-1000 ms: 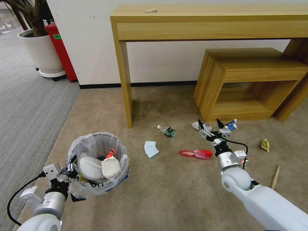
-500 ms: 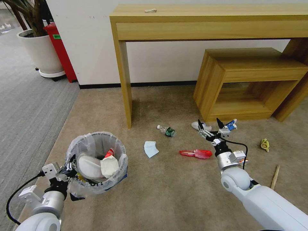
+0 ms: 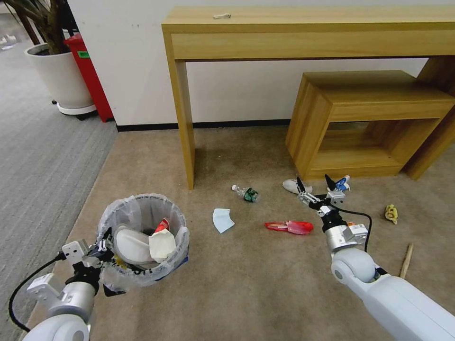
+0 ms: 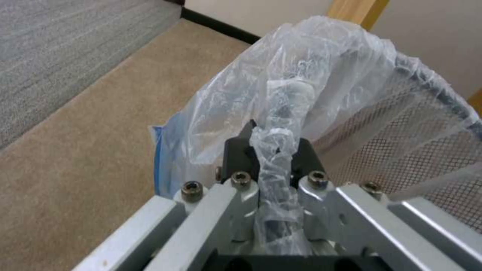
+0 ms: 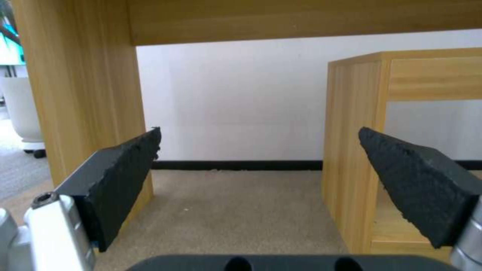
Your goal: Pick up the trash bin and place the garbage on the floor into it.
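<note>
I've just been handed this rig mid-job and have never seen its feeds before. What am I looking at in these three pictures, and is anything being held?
The wide picture comes from the robot's head, looking down at the floor. The other two come from cameras on its wrists.

The left gripper is shut on the trash bin, pinching its plastic liner at the rim; the left wrist picture shows that pinch up close.

The right gripper is open and empty, reaching toward a white slipper by the low shelf.

On the carpet lie a blue mask, a small bottle, a red wrapper and a wooden stick.
</note>
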Robot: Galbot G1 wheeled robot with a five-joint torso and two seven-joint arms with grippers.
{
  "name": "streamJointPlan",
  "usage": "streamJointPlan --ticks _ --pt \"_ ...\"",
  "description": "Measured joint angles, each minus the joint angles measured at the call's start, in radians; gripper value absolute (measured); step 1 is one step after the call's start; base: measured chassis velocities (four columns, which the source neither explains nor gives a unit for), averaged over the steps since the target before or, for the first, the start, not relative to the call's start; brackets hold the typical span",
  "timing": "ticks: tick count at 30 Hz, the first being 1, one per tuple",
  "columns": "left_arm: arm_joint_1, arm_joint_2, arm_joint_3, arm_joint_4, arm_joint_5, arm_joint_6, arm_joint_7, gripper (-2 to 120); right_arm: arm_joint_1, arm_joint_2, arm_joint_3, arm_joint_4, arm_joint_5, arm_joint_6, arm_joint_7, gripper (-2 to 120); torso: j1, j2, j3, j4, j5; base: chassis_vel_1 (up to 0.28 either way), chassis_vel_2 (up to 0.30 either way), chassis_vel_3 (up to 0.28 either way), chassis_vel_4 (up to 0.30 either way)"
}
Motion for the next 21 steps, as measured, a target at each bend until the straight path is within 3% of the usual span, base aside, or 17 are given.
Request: streamJointPlan --ticks 21 --pt "-0.002 -0.001 -0.001 0.006 0.000 -0.012 0.000 3 -0.001 0.005 -0.009 -0.004 -0.026 0.026 -0.014 100 0.000 0.000 0.000 0.0001 0.0000 -0.101 0.094 0.098 -0.098"
